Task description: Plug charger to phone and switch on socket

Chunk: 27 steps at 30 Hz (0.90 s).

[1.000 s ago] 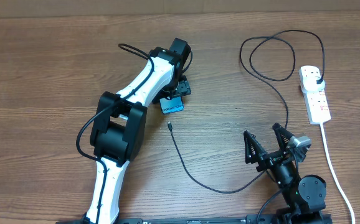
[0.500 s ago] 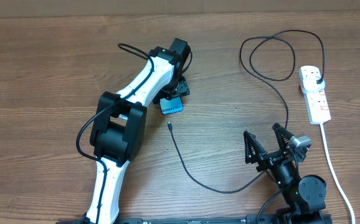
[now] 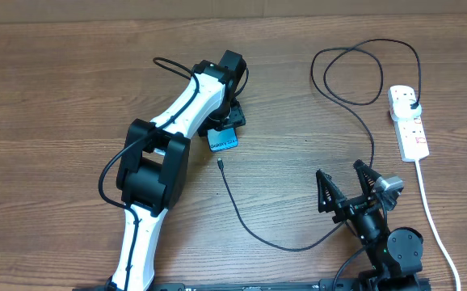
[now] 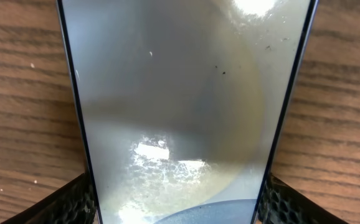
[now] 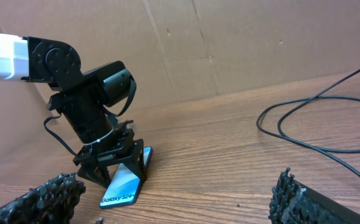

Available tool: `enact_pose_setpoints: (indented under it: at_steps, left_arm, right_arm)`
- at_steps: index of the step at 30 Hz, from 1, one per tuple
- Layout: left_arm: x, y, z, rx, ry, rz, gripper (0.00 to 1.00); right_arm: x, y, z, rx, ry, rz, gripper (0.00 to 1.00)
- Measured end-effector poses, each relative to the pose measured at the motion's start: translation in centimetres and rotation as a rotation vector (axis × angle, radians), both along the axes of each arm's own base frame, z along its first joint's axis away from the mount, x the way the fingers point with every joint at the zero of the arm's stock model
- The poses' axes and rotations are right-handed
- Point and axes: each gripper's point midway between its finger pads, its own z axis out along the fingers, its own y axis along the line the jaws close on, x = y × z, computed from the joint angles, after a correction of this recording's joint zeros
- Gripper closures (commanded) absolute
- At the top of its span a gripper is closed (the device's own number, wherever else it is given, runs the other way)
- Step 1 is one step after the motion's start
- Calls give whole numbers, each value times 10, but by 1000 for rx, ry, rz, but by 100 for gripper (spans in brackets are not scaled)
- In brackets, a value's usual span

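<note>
The phone lies on the table with its blue screen up, "Galaxy" text at its near end. My left gripper stands over it, shut on the phone, one finger against each long edge; its screen fills the left wrist view. The charger's connector tip lies just in front of the phone, free on the wood. Its thin black cable curves right, loops at the back and ends in a black plug on the white socket. My right gripper is open and empty at the front right.
The socket's white cord runs down the right side toward the front edge. The cable's loop lies on the wood beyond my right gripper. A cardboard wall stands behind the table.
The left jaws have closed in on the phone's edges, and the phone's near end has shifted slightly toward the front. The right arm has stayed still.
</note>
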Motion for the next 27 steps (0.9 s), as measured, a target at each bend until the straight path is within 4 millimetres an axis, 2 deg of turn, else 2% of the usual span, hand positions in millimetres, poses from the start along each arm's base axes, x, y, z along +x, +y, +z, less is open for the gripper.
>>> enact_pose_setpoints:
  at_steps: [7,10,12,15,19,23,27]
  left_arm:
    - [-9,0,0,-5,47,0,56]
    - [-11,-1,1,-2,62,3,60]
    - [-13,0,1,1,81,3,65]
    - [-15,0,5,5,102,4,81]
    - [-11,-7,16,-24,100,4,95]
    - [-6,-16,25,-66,86,2,96]
    - [-8,-22,27,-104,101,3,96]
  right_arm:
    - [0,0,0,0,0,3,0]
    - [-3,8,1,58,16,48,0]
    - [-7,17,2,152,53,103,0]
    - [-14,30,4,292,119,190,0]
    - [-20,39,11,436,173,256,0]
    - [-23,43,11,529,231,283,0]
    - [-25,46,11,528,236,302,0]
